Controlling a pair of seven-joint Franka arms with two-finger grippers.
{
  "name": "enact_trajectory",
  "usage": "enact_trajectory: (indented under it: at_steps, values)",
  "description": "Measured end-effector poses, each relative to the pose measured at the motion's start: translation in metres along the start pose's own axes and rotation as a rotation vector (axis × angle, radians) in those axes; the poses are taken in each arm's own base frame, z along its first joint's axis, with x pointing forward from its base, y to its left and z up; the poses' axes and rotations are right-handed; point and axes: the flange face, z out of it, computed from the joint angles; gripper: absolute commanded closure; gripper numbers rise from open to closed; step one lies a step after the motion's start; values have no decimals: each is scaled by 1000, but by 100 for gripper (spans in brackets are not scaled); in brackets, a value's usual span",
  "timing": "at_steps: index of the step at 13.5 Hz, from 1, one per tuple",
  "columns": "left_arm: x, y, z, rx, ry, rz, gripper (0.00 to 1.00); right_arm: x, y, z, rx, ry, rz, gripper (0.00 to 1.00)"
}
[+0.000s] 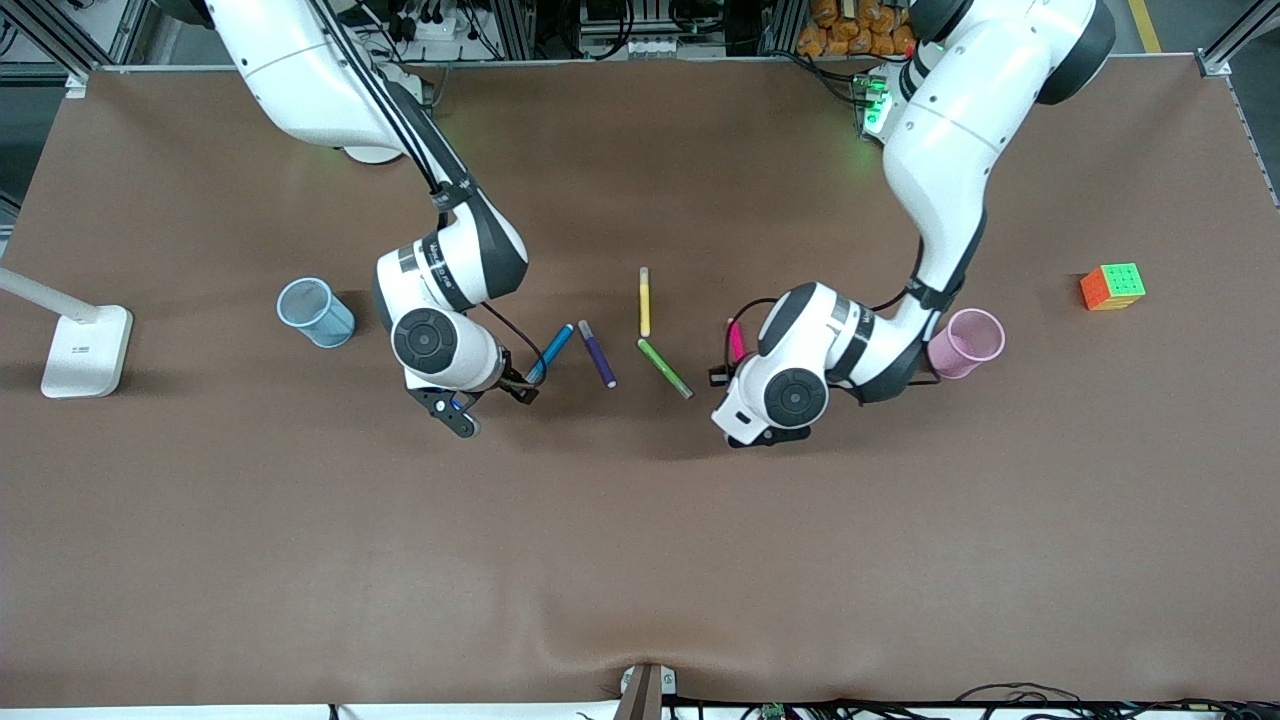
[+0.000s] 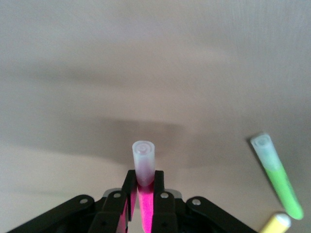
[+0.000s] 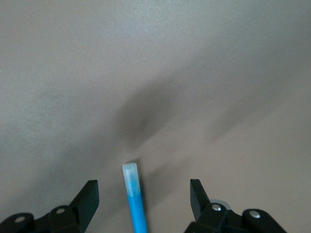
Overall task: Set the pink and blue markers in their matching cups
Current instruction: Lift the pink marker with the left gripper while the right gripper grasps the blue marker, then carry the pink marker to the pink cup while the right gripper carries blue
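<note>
My left gripper (image 1: 733,368) is shut on the pink marker (image 1: 736,340), well away from the pale pink cup (image 1: 965,343). In the left wrist view the fingers (image 2: 161,194) clamp the magenta body, and the pale end (image 2: 144,160) sticks out past them. My right gripper (image 1: 488,402) is open and above one end of the blue marker (image 1: 550,352), which lies on the table. In the right wrist view the blue marker (image 2: 0,0)
</note>
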Motion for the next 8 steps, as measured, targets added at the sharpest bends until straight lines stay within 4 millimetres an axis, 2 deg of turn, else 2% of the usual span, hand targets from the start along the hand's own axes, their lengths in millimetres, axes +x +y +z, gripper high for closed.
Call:
enact_trajectory:
  at_steps: [3,5,8]
  values:
    - [-5,-32,-77,17,79,-2,100,-13,-5,19,12,14,30,40]
    - [-12,-60,-125,12,110,-14,100,-22,-9,30,19,23,29,45]
    - [-26,-105,-196,-15,186,-15,100,-27,-12,39,19,26,34,59]
